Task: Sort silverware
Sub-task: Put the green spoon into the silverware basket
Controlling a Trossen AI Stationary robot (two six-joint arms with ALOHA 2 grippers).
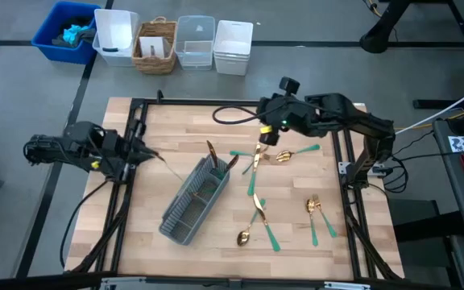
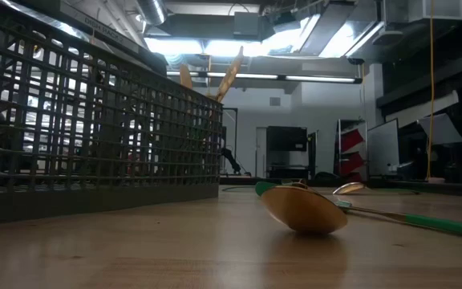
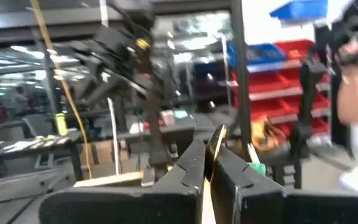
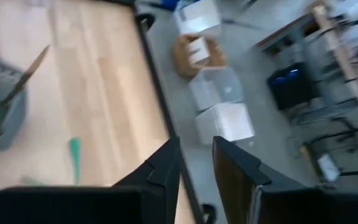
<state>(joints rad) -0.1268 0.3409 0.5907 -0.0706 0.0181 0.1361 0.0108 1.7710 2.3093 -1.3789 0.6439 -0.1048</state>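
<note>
The silverware, gold heads on green handles, lies scattered on the table's right half: a spoon (image 1: 284,155), crossed pieces (image 1: 254,171), a spoon (image 1: 244,237) and forks (image 1: 316,211). Two pieces (image 1: 213,151) stand in the far end of the grey mesh caddy (image 1: 196,197). My left gripper (image 1: 145,151) hovers at the table's left edge, shut on one piece (image 3: 215,144). My right gripper (image 1: 266,137) is open above the far middle of the table, over the crossed pieces, and holds nothing (image 4: 194,162). In the low view a spoon (image 2: 303,209) lies beside the caddy (image 2: 95,136). My left gripper pinches a slim piece of silverware between its two fingers. The gold end (image 3: 217,138) sticks out forward past the fingertips, pointing toward the caddy, and shows as a thin line (image 1: 159,159) in the high view. The piece is lifted clear of the table. The fingers hide the part they hold.
Off the table's far edge stand a blue bin (image 1: 64,32), white and clear tubs (image 1: 196,42) and a wicker basket (image 1: 155,47). A black cable (image 1: 232,113) on my right arm loops over the far part of the table. Bare wood lies between the left gripper and the caddy.
</note>
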